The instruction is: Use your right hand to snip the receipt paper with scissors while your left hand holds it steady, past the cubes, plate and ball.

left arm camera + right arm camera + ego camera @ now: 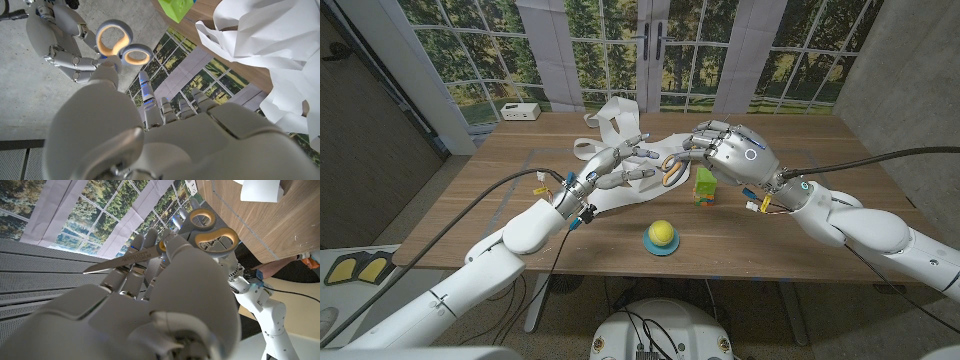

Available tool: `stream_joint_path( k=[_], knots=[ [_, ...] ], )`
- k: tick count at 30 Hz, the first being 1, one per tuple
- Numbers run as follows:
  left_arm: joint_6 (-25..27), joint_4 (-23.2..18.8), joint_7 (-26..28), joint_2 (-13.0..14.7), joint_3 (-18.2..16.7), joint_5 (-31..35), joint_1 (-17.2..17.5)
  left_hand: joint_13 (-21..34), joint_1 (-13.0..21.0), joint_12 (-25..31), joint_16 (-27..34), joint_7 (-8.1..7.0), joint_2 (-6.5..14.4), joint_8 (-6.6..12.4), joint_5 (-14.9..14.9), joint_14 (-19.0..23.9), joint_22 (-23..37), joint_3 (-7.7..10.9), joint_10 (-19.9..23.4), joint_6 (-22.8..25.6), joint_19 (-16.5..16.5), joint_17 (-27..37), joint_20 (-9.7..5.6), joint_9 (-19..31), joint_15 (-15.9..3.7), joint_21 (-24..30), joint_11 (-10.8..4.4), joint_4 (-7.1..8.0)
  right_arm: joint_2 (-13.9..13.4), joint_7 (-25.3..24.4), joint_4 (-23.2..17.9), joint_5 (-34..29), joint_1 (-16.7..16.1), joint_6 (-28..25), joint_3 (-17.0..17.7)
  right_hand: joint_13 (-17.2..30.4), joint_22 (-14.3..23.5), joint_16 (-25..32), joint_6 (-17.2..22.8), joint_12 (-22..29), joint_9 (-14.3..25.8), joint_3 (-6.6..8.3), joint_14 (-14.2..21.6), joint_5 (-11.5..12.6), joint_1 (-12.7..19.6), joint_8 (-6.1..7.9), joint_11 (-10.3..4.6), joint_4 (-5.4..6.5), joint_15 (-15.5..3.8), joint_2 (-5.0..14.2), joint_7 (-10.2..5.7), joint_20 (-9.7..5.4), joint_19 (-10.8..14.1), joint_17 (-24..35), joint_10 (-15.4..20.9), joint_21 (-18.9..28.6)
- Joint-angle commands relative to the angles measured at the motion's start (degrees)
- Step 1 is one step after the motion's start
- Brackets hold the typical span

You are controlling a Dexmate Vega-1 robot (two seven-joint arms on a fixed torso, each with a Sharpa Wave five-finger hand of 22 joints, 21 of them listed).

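The scissors [669,168], with orange-lined grey handle loops, hang above the table between my two hands. My left hand [620,168] is at the handle loops, its thumb [106,76] reaching up to them. My right hand [735,152] is at the blades, its fingers [75,62] closed around them near the pivot. It grips the scissors. Up close, the scissors [200,230] point their blades away past my right hand [165,300]. The white receipt paper [616,118] lies crumpled on the table behind and under my left hand, and appears as paper [260,35] beyond it.
A green cube [705,184] stands on another block just below my right hand, seen too as cube [175,7]. A yellow ball [662,233] sits on a small blue plate [661,249] near the front edge. A white box [520,111] is at the back left.
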Motion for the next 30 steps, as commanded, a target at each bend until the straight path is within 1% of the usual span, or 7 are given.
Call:
stream_joint_path(
  k=[1,11,14,16,20,23,30],
  knots=[
    [0.1,1.5,-0.2,-1.8,2.8,-0.1,-1.1,0.0,0.6,0.0,0.4,0.12,0.3,-0.05,0.4,-0.1,-0.1,-0.32,-0.1,-0.2,0.0,0.0,-0.16,0.1,-2.86,0.1,0.30,-0.05,-0.2,0.1,0.0,-0.5,0.4,-0.1,-0.3,0.2,0.2,-0.3,0.5,-0.1,0.2,0.17,0.3,0.2,0.0,-0.20,0.18,0.06,-9.07,0.52,-0.16,-5.90,-0.2,0.2,0.4,0.4],
    [0.6,1.7,-0.3,-2.1,3.6,-0.4,-1.8,0.0,1.1,-0.1,0.5,0.18,0.9,-0.19,0.6,0.3,-0.1,-0.58,-0.4,-0.5,0.4,0.0,0.25,0.1,-2.66,0.2,0.71,0.05,-0.2,0.2,0.3,-0.7,0.3,-0.4,-0.6,0.2,0.2,-0.4,0.3,-0.2,0.2,0.14,0.4,0.2,-0.1,-0.27,0.16,0.06,-9.07,0.54,-0.12,-5.90,-0.4,0.2,0.4,0.8],
    [1.2,1.3,0.5,-2.4,3.7,0.0,-1.7,0.0,1.0,-0.2,0.5,0.13,1.3,-0.18,0.6,0.3,-0.1,-0.69,-0.5,-0.5,0.4,0.0,0.22,0.1,-2.71,0.2,0.26,0.28,0.0,0.2,0.4,-1.3,0.5,-0.5,-0.9,0.3,0.2,-0.4,0.3,-0.2,0.2,0.13,0.5,0.3,-0.1,-0.28,0.16,0.06,-9.07,0.54,-0.17,-5.88,-0.5,0.3,0.5,0.9],
    [1.5,1.2,0.5,-2.3,3.8,0.2,-2.0,0.0,0.9,-0.1,0.5,0.39,1.6,-0.06,0.6,0.3,-0.1,-0.80,-0.4,-0.2,0.4,0.0,0.25,0.1,-2.68,0.2,0.27,0.47,0.2,0.2,0.4,-1.7,0.6,-0.9,-1.1,0.3,0.2,-0.4,0.3,-0.3,0.2,0.12,0.5,0.3,-0.1,-0.31,0.16,0.05,-9.07,0.53,-0.12,-5.87,-0.5,0.3,0.4,1.0],
    [1.9,1.1,0.3,-2.3,4.3,0.7,-2.5,0.0,0.8,0.0,0.5,0.37,1.9,0.10,0.6,0.4,-0.1,-0.96,-0.3,0.3,0.4,0.0,0.42,0.1,-2.54,0.2,0.30,0.68,0.2,0.0,0.3,-1.9,0.7,-1.1,-1.2,0.3,0.2,-0.5,0.3,-0.3,0.2,0.11,0.5,0.3,-0.1,-0.32,0.13,0.04,-9.06,0.52,-0.26,-5.84,-0.7,0.4,0.4,1.1],
    [0.3,2.3,-0.2,-2.9,4.8,0.1,-3.0,0.0,0.8,-0.1,0.5,0.37,2.2,0.09,0.5,0.2,-0.1,-1.08,-0.4,0.3,0.4,0.0,0.41,0.1,-2.55,0.2,0.59,0.81,0.1,-0.4,0.1,-2.1,0.7,-1.2,-1.2,0.3,0.2,-0.5,0.3,-0.3,0.2,0.11,0.6,0.3,0.0,-0.31,0.10,0.03,-9.06,0.52,-0.26,-5.78,-0.8,0.4,0.5,1.3],
    [0.8,2.2,-0.6,-2.7,5.3,0.2,-3.4,-0.1,0.8,0.0,0.4,0.72,2.5,0.09,0.4,0.1,-0.1,-1.29,-0.3,0.4,0.3,0.0,0.60,0.1,-2.43,0.2,0.50,0.98,-0.6,-0.2,-0.1,-2.2,0.8,-1.1,-1.0,0.5,0.2,-0.5,0.4,-0.3,0.2,0.10,0.6,0.4,-0.1,-0.28,0.07,0.02,-9.06,0.52,-0.30,-5.78,-0.9,0.5,0.7,1.6]
  ],
)
